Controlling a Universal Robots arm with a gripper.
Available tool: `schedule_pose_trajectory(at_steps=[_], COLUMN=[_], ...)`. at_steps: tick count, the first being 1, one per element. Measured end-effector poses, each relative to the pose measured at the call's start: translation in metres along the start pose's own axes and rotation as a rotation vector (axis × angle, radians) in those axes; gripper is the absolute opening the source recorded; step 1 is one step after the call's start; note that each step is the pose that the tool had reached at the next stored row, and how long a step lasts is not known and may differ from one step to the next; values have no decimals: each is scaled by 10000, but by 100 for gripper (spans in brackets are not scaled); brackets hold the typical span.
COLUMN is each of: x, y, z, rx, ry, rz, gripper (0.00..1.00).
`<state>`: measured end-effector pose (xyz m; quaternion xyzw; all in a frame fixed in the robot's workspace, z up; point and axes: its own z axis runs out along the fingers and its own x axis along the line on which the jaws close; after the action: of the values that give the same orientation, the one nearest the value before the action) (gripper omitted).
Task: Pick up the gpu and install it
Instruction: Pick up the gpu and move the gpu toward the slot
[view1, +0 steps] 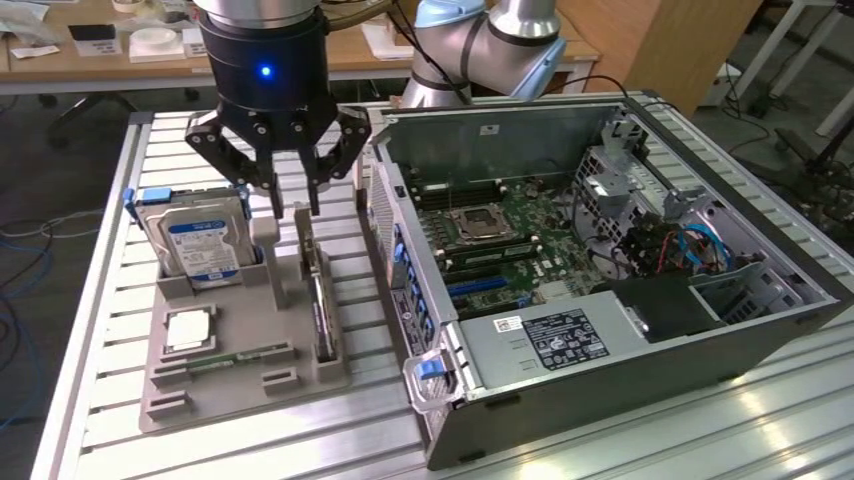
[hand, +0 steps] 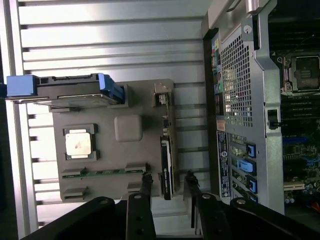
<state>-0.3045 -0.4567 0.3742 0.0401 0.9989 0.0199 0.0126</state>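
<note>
1 gpu (view1: 320, 300), 1 hard drive (view1: 200, 240), 1 CPU (view1: 191, 330), 1 memory stick (view1: 240, 357), 1 tray (view1: 214, 398), 1 PC case (view1: 641, 400), 1 worktop (view1: 100, 330).

The surface (view1: 94, 300) is ribbed bare metal with a dull sheen. The tray (view1: 227, 395) is matt grey plastic. In the tray, the gpu (view1: 322, 300) has a smooth black face, and the hard drive (view1: 200, 245) has a shiny label and blue plastic rails. Beside the tray, the computer case (view1: 601, 405) is grey sheet metal.
</note>
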Motion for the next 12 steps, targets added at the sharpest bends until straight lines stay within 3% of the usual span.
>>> schedule_pose_trajectory(at_steps=[1,2,12], x=[0,0,4], y=[0,0,-6], z=[0,0,142], rx=[0,0,18], ry=[0,-1,-2], rz=[0,1,0], gripper=[35,42,42])
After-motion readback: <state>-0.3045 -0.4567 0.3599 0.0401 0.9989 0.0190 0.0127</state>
